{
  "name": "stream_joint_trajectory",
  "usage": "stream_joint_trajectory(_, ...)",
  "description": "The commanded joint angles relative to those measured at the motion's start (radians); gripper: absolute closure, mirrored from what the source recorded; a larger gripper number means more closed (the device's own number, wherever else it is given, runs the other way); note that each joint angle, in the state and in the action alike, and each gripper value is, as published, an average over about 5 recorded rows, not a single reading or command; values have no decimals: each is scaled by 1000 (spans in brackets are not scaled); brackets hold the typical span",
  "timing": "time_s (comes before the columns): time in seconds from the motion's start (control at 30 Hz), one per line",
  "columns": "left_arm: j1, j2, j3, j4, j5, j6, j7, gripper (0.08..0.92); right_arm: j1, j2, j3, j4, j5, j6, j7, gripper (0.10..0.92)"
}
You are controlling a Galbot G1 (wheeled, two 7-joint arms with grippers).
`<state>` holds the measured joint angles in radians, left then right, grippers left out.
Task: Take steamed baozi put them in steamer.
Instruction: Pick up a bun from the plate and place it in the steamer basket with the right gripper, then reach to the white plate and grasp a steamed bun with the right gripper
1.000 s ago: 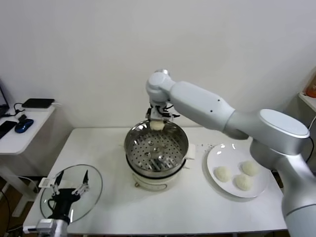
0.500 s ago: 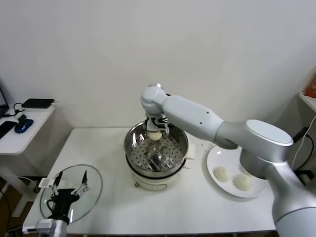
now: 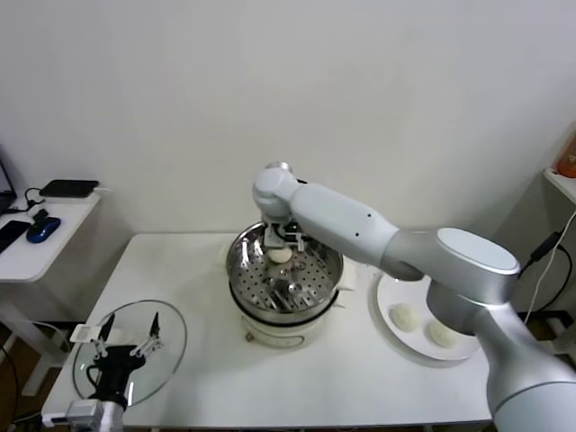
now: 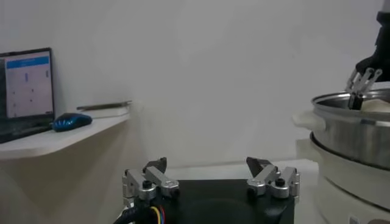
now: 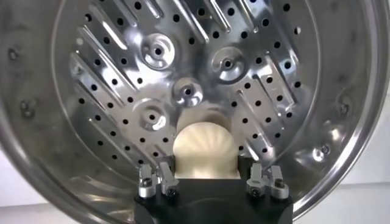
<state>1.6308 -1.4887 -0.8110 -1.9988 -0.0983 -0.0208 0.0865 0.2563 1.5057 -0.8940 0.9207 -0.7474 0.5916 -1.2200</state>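
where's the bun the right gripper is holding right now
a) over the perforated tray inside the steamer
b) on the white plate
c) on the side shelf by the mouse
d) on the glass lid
a: the right gripper is shut on a baozi inside the steamer, just above its perforated tray.

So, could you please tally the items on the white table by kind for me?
Baozi: 4, one in the right gripper over the steamer, three on the plate
Steamer: 1
Plate: 1
Glass lid: 1
Total: 7
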Motion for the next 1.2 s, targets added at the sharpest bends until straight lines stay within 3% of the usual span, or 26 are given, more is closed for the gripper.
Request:
stream_joint_trajectory(0.03, -1, -1, 0, 0, 6, 6, -13, 177, -9, 11, 19, -13, -46, 18, 3, 371)
stream_joint_trajectory(0.3, 0, 0, 0, 2, 3, 8, -12, 177, -15, 9, 28, -21, -57, 36, 13, 227)
stream_joint_trajectory(0.6, 3, -1, -3, -1, -3, 9, -12, 177, 19, -25, 22, 20, -2, 49, -4, 203)
stream_joint_trajectory(0.83, 7, -1, -4, -9, -4, 10, -11, 177, 167, -173, -87, 214, 263, 7, -59, 203)
stream_joint_trajectory(1.0, 8, -3, 0, -15, -5, 14, -11, 177, 281, -368, -167, 358, 461, -75, -76, 203)
stream_joint_trajectory(1.2, 7, -6, 6, -24, -4, 22, -11, 177, 359, -589, -231, 439, 688, -274, -68, 203)
